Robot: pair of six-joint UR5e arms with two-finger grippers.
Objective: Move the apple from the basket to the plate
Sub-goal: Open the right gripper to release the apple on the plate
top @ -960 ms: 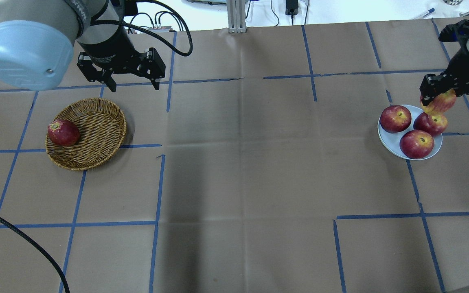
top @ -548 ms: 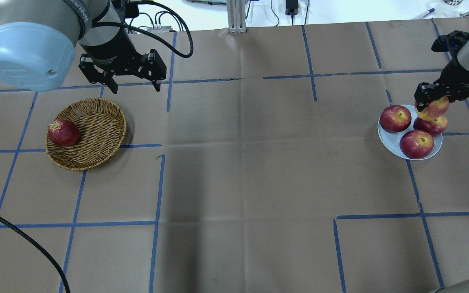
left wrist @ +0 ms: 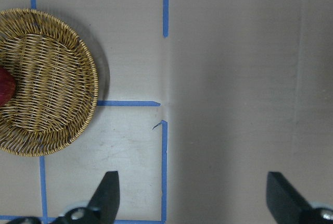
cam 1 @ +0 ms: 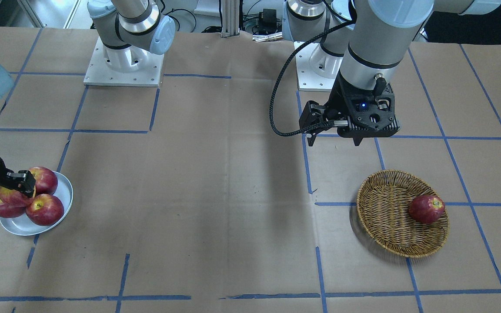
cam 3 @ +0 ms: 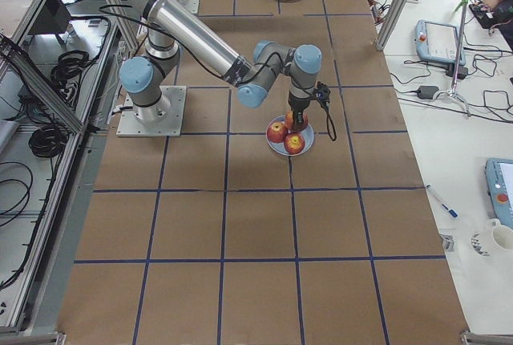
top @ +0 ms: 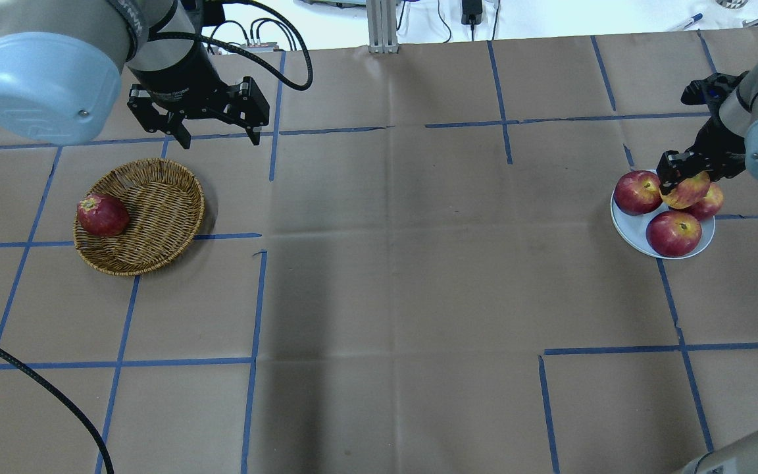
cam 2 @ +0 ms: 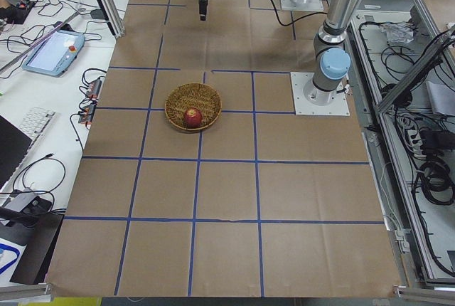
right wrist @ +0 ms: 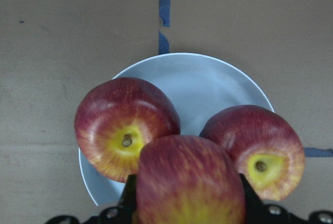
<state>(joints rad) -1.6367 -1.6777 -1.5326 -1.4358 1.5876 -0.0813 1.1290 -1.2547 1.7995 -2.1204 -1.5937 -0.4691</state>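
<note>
My right gripper (top: 682,176) is shut on the pinkish-red, yellow-streaked apple (top: 685,191) and holds it over the pale plate (top: 624,227), just above the gap between three dark red apples. In the right wrist view the held apple (right wrist: 190,182) fills the bottom, with the plate (right wrist: 203,86) below it. The wicker basket (top: 158,210) sits at the left with one dark red apple (top: 102,214) at its left rim. My left gripper (top: 218,135) is open and empty, hovering over the table behind the basket; the left wrist view shows the basket (left wrist: 49,83) at its left.
Brown paper with blue tape lines covers the table. The three dark red apples (top: 673,232) crowd the plate, leaving bare plate at its edges. The left arm's black cable (cam 1: 278,100) hangs beside its wrist.
My right gripper has lowered the streaked apple over the plate among the dark apples. The left gripper has hardly moved.
</note>
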